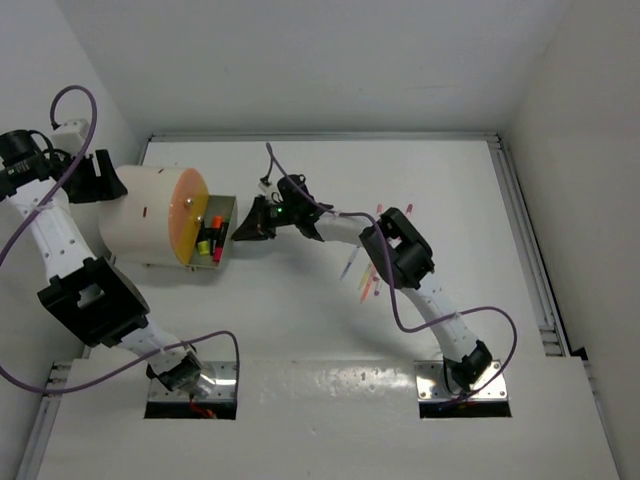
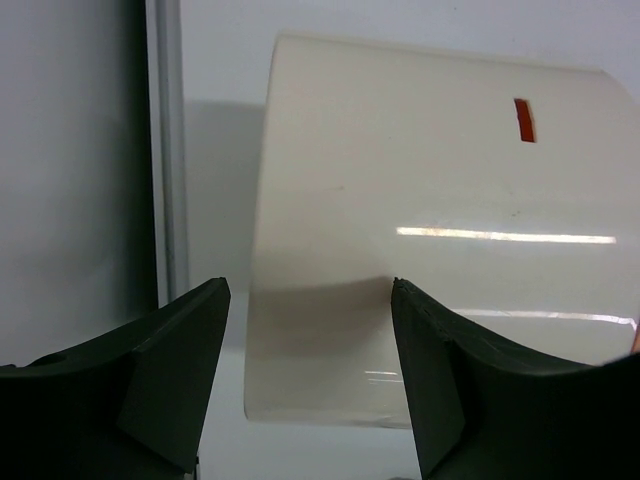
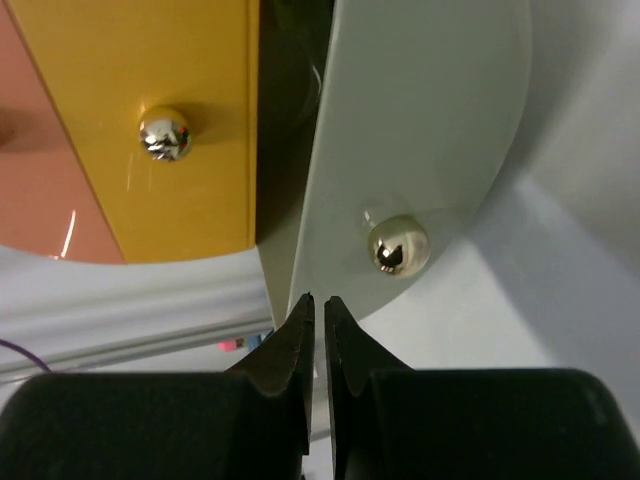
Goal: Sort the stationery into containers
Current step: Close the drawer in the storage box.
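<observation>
Reaching in from the drum's [image 1: 138,228] orange face [image 1: 186,226] side, you had the right gripper [image 3: 315,303] drawn narrow, only a slit between the fingers, its tips at the lower edge of the greenish drawer [image 3: 420,130] beside the yellow drawer [image 3: 170,70]; whether it nipped that wall I could not tell. The greenish drawer was pulled out of the drum's orange face, and a few highlighters [image 1: 213,240] with orange, yellow and red-pink caps stood inside it. On the drum's far side from the face, your left gripper [image 2: 310,288] stood spread wide and held nothing, the drum's white wall just ahead of its fingers. Several thin pens [image 1: 365,278] lay on the table [image 1: 460,180] well apart from the drum, beneath the right arm.
</observation>
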### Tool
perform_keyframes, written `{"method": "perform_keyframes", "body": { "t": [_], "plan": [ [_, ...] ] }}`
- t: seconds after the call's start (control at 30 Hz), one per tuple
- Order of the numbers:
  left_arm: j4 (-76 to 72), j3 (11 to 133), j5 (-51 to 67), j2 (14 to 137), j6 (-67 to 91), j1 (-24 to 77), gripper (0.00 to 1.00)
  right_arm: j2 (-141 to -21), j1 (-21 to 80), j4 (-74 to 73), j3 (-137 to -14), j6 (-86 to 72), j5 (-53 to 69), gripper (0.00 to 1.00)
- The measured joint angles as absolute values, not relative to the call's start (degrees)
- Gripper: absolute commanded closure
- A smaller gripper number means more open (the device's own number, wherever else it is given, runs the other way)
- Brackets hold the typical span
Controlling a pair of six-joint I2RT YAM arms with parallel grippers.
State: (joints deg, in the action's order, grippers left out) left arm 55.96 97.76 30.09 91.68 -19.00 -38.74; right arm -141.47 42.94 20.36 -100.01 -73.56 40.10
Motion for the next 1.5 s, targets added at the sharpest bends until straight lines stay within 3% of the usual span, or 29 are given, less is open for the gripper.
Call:
{"method": "perform_keyframes", "body": {
  "t": [1.1, 1.5],
  "plan": [
    [52.18, 93.19, 34.44, 89.52, -23.79, -39.0, 0.31, -154.58, 47.13, 22.98, -118.1, -77.78, 30.09, 0.94],
    [51.77, 92.73, 35.44, 89.38, -25.02, -39.07, 0.31, -158.43, 47.13, 25.36, -122.1, -78.08, 26.37, 0.85]
  ]
}}
